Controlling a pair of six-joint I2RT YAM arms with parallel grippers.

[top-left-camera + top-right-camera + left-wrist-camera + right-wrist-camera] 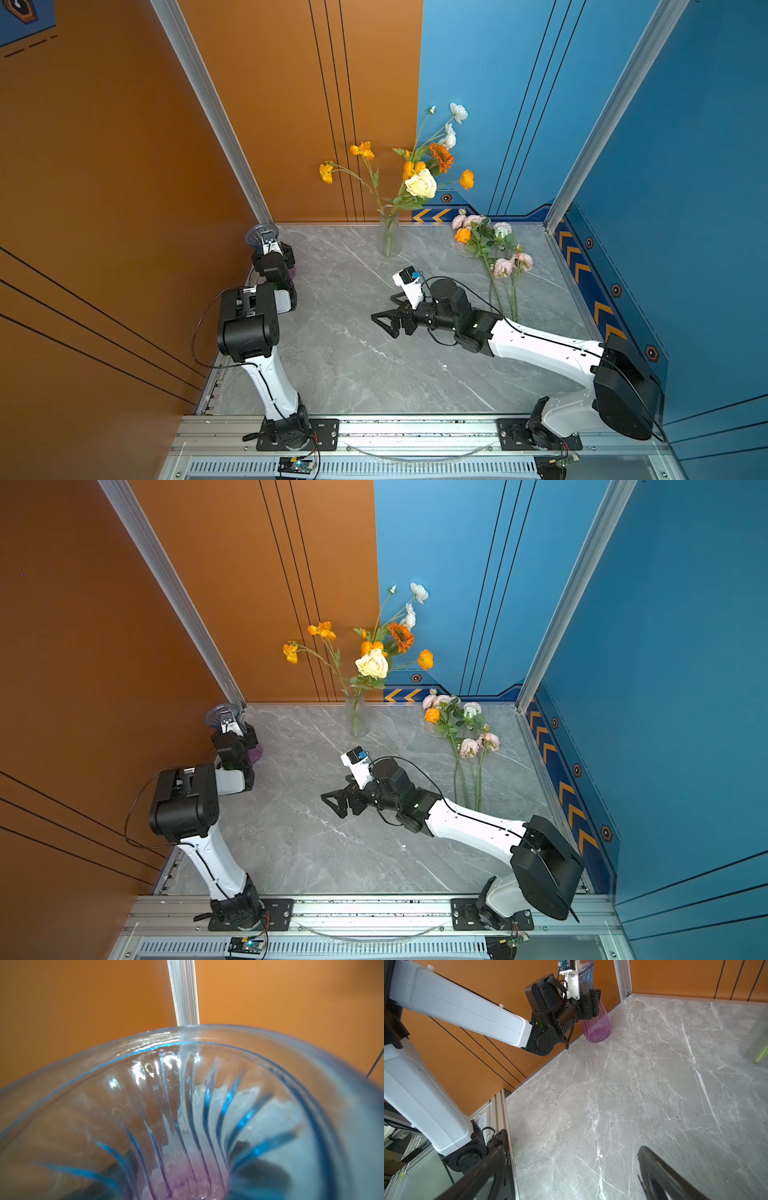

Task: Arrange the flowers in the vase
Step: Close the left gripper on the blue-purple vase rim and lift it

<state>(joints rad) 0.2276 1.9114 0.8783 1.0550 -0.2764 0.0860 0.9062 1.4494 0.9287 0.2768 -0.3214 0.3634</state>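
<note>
A clear glass vase (390, 237) (356, 717) stands at the back middle and holds orange, white and cream flowers (420, 183) (372, 663). More flowers (494, 253) (465, 729), pink, white and orange, lie loose on the table at the back right. A ribbed blue-and-purple vase (597, 1026) (187, 1084) stands in the far left corner. My left gripper (276, 254) (591, 1004) is shut on its narrow waist; its fingers (268, 1169) show dark through the glass. My right gripper (384, 322) (574, 1178) hangs open over mid-table, holding nothing.
The grey marble table (353, 353) is boxed in by an orange wall on the left and a blue wall at the right and back. Aluminium posts (232, 137) rise at the back corners. A metal rail (415, 428) with both arm bases runs along the front.
</note>
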